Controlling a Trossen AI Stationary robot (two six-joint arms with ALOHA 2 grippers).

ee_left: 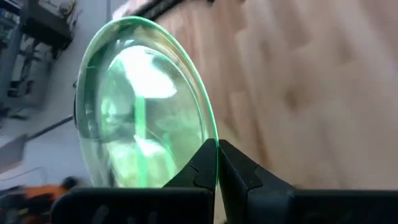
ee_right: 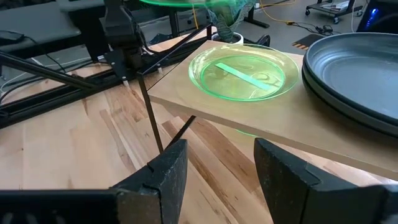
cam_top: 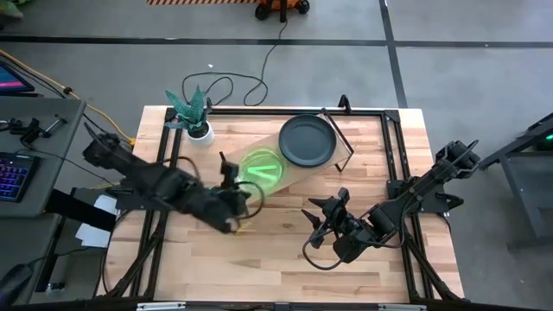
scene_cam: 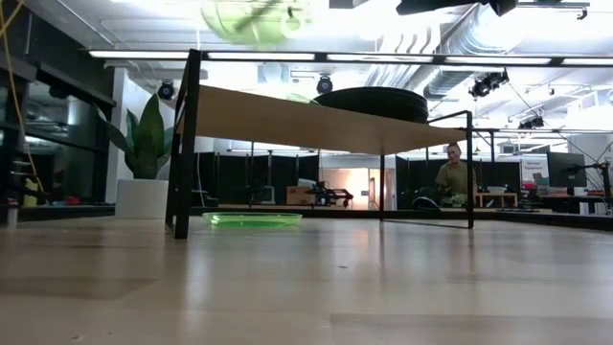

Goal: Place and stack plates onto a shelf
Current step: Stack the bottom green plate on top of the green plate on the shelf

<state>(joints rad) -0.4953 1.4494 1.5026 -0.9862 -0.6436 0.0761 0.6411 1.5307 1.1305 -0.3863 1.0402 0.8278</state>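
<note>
Plates of green sat at three levels. One green plate [ee_left: 146,106] was clamped by its rim in the left gripper [ee_left: 217,165], jaws pinched tight on the edge, held in the air above the near left corner of the shelf [cam_top: 298,186]; in the low view it hung high over the board. A second green plate [ee_right: 244,76] lay flat on the shelf's left part, and a third green plate [scene_cam: 252,219] rested on the bench [cam_top: 276,259] beneath the shelf. Dark plates [cam_top: 306,140] sat stacked on the shelf's right part, close beside the green one there. The right gripper [ee_right: 214,171] waited high over the bench before the shelf, jaws spread and holding nothing.
</note>
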